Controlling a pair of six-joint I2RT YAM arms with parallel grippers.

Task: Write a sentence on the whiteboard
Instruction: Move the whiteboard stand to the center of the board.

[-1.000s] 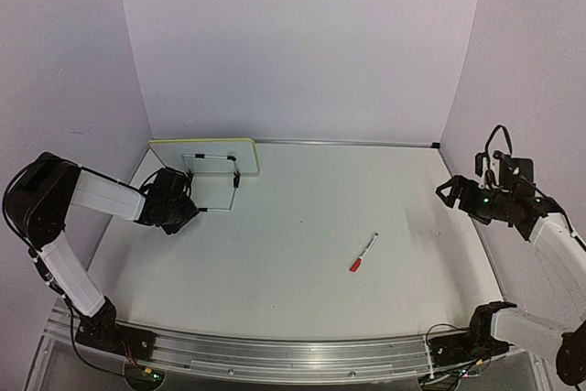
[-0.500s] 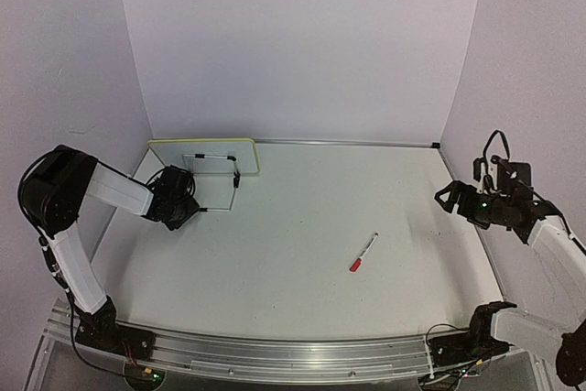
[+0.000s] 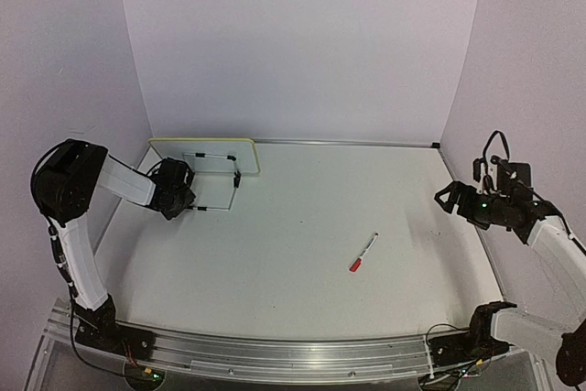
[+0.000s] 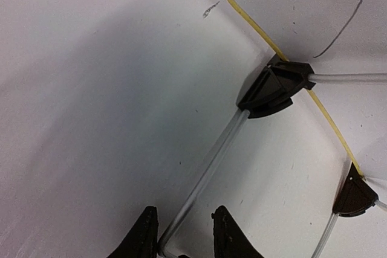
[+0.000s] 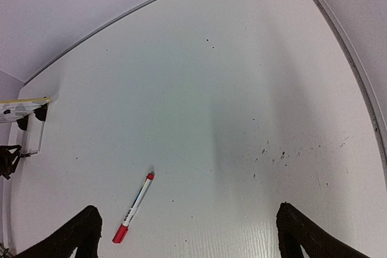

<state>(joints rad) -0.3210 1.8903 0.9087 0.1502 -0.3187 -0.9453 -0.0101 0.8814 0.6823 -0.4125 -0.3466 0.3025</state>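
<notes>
The whiteboard [image 3: 169, 151] stands tilted at the back left, its pale yellow rim [image 4: 254, 25] showing in the left wrist view. Its wire stand [image 3: 216, 210] rests over it and the table. No sentence can be read; only one thin dark stroke [image 4: 340, 28] shows on the board. My left gripper [image 3: 186, 200] straddles a corner of the stand's wire [image 4: 211, 161]. Its jaws are narrow, the wire against the left finger [image 4: 145, 234] and a gap to the right one. My right gripper [image 5: 188, 231] hangs wide open over the table's right side, empty.
A marker with a red cap [image 3: 363, 252] lies loose on the table's middle right, also in the right wrist view [image 5: 133, 208]. Black clip feet [image 4: 272, 86] join wire to board. Walls close off the left, back and right. Dark specks [image 5: 281, 155] mark the table.
My left gripper has moved back toward the whiteboard's stand, and its jaws have narrowed around the wire. The right arm shifted slightly, then held still.
</notes>
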